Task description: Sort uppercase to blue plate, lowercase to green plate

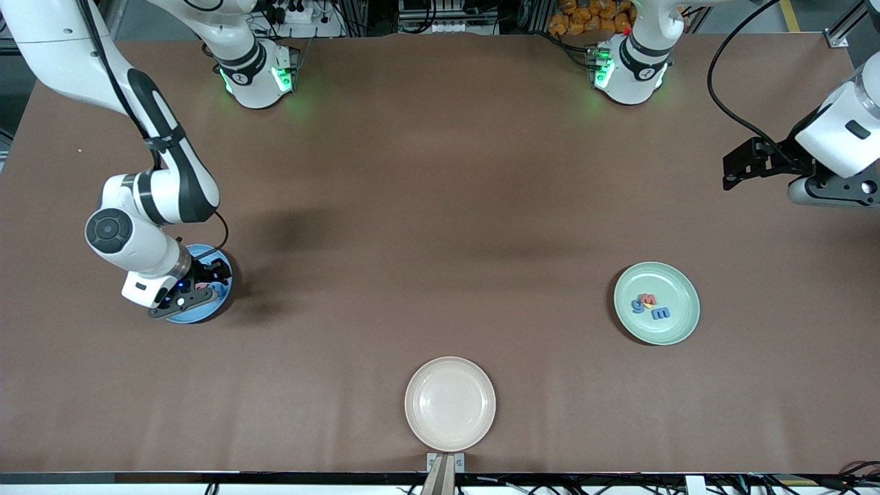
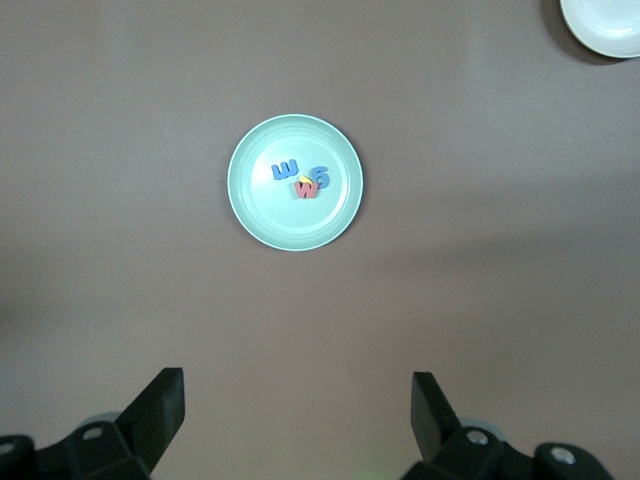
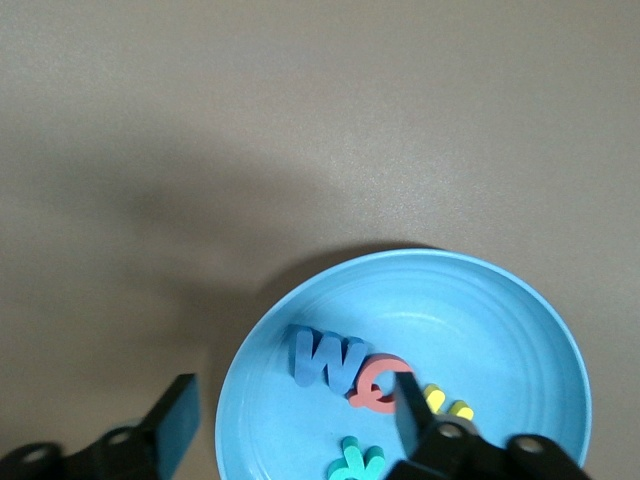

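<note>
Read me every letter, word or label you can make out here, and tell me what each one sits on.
"g", "m", a small red "m" or "w": foam letters on the green plate.
Yellow piece beside them: too hidden to read.
"M" (reads "W" here), "Q": foam letters in the blue plate, under the open right gripper.
Green and yellow letters there: partly hidden, unreadable.
No printed labels or brands legible.

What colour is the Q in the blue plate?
Red Q, clearest in the right wrist view.

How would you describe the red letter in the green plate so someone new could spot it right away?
Find the pale green plate toward the left arm's end of the table, below the waiting, open left gripper. Its letters cluster together; the red letter is the small m/w shape touching the blue g and blue m, the only red one there.
</note>
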Controlling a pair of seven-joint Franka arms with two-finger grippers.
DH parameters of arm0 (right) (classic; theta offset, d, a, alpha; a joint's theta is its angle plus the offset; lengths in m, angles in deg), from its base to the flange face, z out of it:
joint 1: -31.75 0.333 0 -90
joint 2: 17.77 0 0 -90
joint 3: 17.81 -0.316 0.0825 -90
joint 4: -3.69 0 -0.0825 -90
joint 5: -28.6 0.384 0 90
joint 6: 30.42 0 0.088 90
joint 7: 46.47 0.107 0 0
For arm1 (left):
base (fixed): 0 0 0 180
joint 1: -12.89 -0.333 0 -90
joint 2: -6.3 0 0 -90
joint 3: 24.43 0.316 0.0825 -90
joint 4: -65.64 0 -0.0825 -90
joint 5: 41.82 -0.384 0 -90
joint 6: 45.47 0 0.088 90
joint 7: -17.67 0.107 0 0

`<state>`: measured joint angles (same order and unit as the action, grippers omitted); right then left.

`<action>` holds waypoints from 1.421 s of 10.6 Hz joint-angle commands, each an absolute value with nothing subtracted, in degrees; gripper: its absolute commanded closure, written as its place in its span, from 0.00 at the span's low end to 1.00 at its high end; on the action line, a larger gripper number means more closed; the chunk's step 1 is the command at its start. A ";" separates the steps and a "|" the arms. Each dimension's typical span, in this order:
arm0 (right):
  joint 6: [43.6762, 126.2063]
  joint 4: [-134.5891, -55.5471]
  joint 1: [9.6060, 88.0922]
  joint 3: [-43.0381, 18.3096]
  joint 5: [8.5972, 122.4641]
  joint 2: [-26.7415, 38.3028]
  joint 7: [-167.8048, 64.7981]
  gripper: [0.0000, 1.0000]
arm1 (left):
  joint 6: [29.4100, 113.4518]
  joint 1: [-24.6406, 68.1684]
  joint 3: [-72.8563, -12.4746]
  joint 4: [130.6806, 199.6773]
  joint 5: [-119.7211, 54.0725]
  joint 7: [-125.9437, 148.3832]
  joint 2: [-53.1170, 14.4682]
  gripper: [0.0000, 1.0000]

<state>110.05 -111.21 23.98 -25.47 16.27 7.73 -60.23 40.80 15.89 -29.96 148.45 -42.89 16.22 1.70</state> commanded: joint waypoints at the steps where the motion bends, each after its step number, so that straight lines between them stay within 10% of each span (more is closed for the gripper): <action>1: 108.90 -112.41 23.57 -26.25 16.29 4.31 -60.45 0.00 | 39.61 16.58 -29.44 147.82 -44.19 14.34 2.43 0.00; 6: 96.71 -112.06 37.16 -15.92 21.65 -8.17 -58.78 0.00 | 39.70 16.14 -29.61 147.82 -44.36 13.72 2.34 0.00; 15: 70.96 -93.99 31.85 -15.79 26.40 -19.09 -58.78 0.00 | 39.70 16.05 -29.26 147.03 -47.62 13.63 1.99 0.00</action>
<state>74.71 -97.64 33.43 -15.33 25.16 -18.46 -59.18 40.69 15.84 -29.12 147.92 -46.15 14.40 1.78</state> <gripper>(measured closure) 0.000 0.000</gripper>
